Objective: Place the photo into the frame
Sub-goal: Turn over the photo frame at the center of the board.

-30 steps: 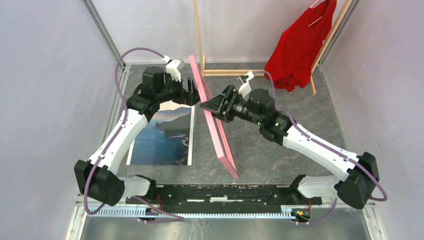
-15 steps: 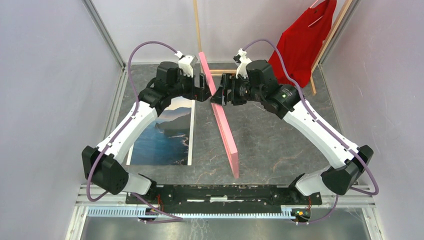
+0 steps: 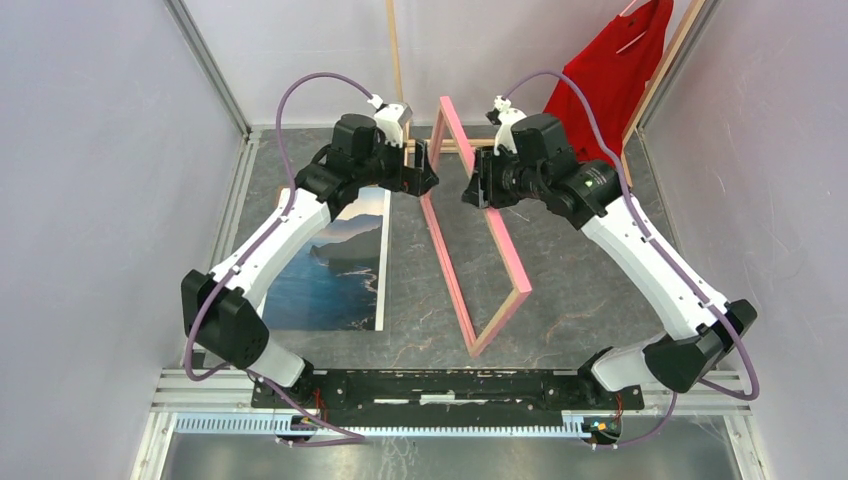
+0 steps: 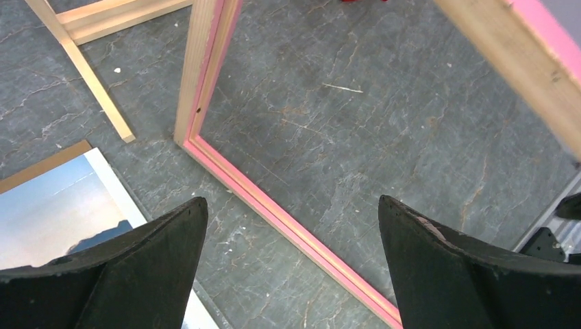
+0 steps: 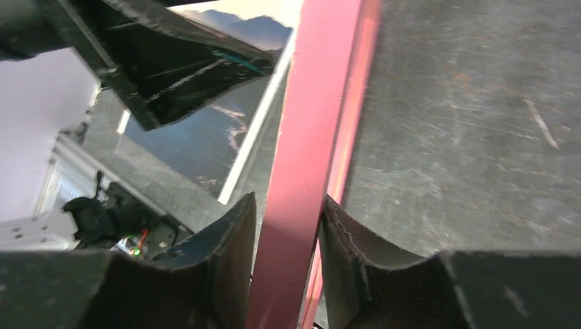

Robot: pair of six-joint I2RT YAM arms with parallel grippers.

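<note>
The frame (image 3: pixel 495 250) is an open pink rectangle with light wood edges. It stands on one long rail on the table and leans to the right. My right gripper (image 3: pixel 472 192) is shut on its raised long rail (image 5: pixel 301 171). My left gripper (image 3: pixel 428 178) is open and empty, just left of the frame's far end and above the lower rail (image 4: pixel 274 212), apart from it. The photo (image 3: pixel 330 265) lies flat on the table left of the frame; its corner shows in the left wrist view (image 4: pixel 62 212), with a brown edge beyond it.
A bare-wood clothes rack (image 3: pixel 480 145) stands at the back with a red shirt (image 3: pixel 600 90) hanging at the back right. Its base bar (image 4: pixel 96 82) lies close to the frame's far corner. Grey walls enclose the table on the left, right and back.
The frame has swung from edge-on to leaning right, so its opening shows. Both grippers have moved toward the back. The left gripper is now off the frame.
</note>
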